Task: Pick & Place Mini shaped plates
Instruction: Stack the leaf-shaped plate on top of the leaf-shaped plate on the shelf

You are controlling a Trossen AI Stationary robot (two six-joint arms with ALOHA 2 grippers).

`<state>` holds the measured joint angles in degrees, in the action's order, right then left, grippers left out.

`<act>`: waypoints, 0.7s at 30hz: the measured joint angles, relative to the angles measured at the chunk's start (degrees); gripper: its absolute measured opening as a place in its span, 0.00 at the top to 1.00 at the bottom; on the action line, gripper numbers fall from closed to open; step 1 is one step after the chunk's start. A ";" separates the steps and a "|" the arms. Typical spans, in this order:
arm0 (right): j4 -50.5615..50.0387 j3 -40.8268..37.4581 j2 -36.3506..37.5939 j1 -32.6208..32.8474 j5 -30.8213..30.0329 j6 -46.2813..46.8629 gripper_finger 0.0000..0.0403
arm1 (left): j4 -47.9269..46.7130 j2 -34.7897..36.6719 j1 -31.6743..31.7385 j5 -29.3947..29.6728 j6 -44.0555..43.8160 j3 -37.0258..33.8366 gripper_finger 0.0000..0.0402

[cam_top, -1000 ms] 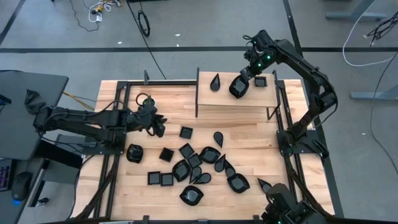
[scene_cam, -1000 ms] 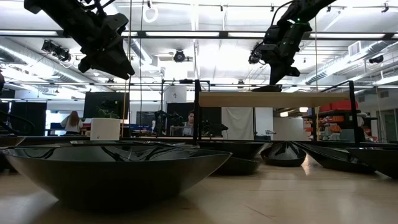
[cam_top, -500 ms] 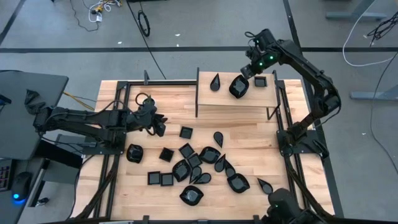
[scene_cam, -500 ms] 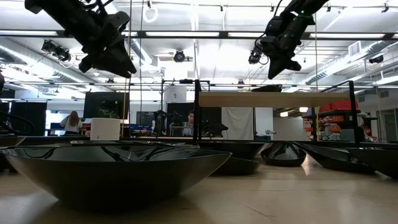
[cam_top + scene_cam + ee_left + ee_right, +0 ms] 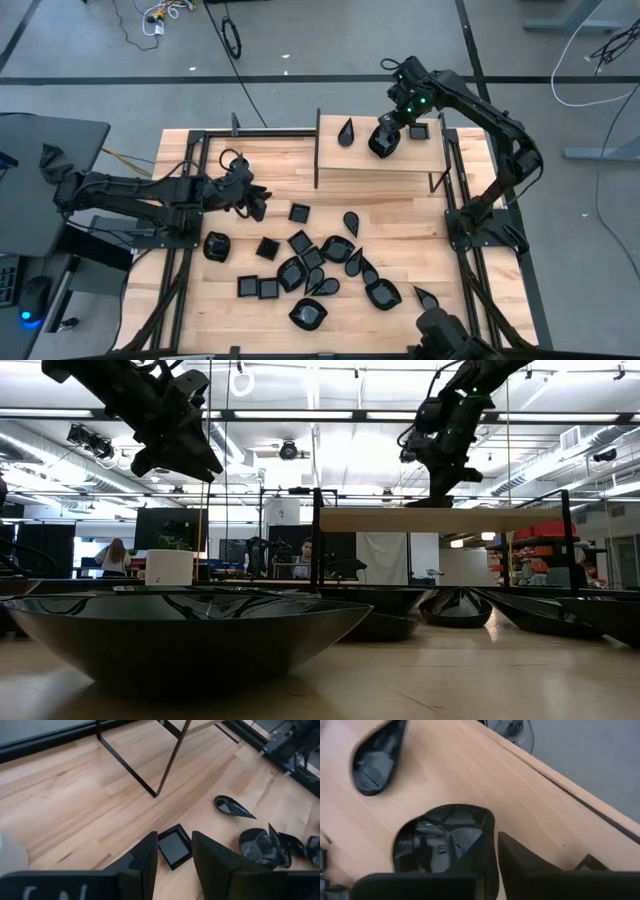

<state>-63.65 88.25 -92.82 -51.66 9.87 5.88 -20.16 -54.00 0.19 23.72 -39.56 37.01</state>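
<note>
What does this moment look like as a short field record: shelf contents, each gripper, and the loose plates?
shelf: raised wooden platform at the table's far side, holding three black plates
teardrop plate: on shelf, free
rounded plate: on shelf, at the right gripper's fingertips
square plate: on shelf, partly behind the arm
right gripper: over shelf, one finger at the rounded plate's rim; hold unclear
left gripper: open, empty, above table
nearest plate to left gripper: square dish
pile of plates: on tabletop, unsorted
</note>
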 joint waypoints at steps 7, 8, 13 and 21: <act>3.82 -0.99 2.42 1.74 0.00 5.39 0.98 | 0.11 0.00 -0.04 -1.52 4.28 0.00 0.69; 4.28 -0.98 3.14 2.05 0.03 6.48 0.97 | 0.15 0.00 -0.04 -2.32 4.97 -0.02 0.69; 3.51 -0.99 4.92 3.51 0.23 6.65 0.99 | 0.22 0.00 -0.04 -6.66 10.19 -0.01 0.69; 3.45 -0.97 3.48 3.69 1.62 2.92 0.98 | 0.22 0.00 -0.04 -9.74 12.19 0.00 0.69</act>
<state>-60.20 87.28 -89.33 -47.97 11.49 8.80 -19.94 -54.00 0.14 13.99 -27.37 37.01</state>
